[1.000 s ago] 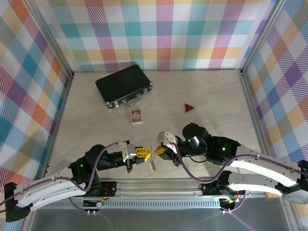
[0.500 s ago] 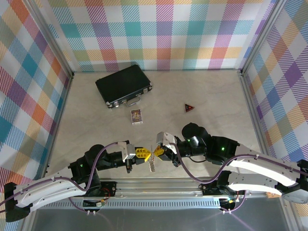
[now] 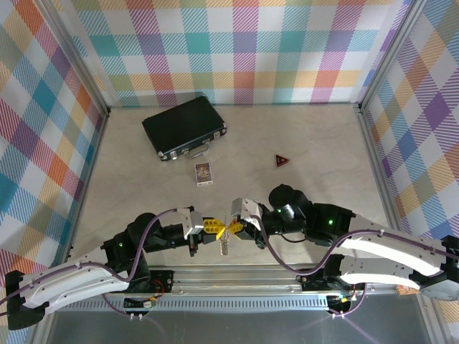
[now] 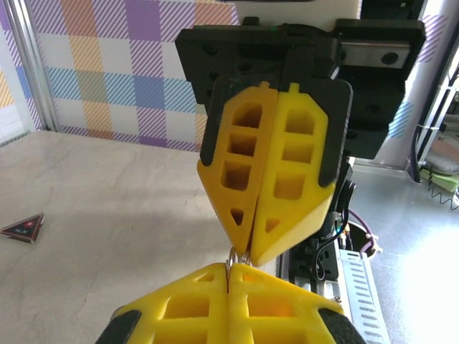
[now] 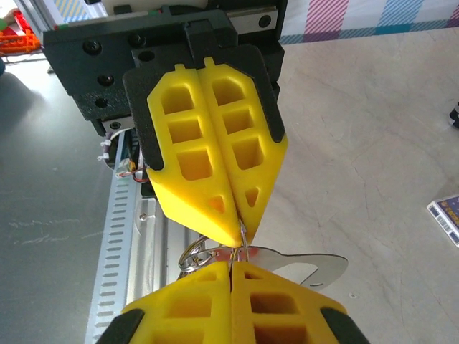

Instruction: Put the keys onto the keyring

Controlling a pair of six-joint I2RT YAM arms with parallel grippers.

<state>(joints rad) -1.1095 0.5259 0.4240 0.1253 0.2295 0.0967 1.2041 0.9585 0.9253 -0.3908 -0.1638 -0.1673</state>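
Keyring (image 5: 245, 242) at tips of both claws: left claw (image 3: 212, 228) and right claw (image 3: 234, 228) meet tip to tip, each clamped on wire. Key (image 5: 315, 269) dangles just below tips. Threading likely midway; fully seated, cannot tell.

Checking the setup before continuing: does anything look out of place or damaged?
Nothing looks spilled or damaged. The black case lies askew to the walls, with a small card and a red triangle loose nearby. The left gripper and right gripper pinch the keyring tip to tip.
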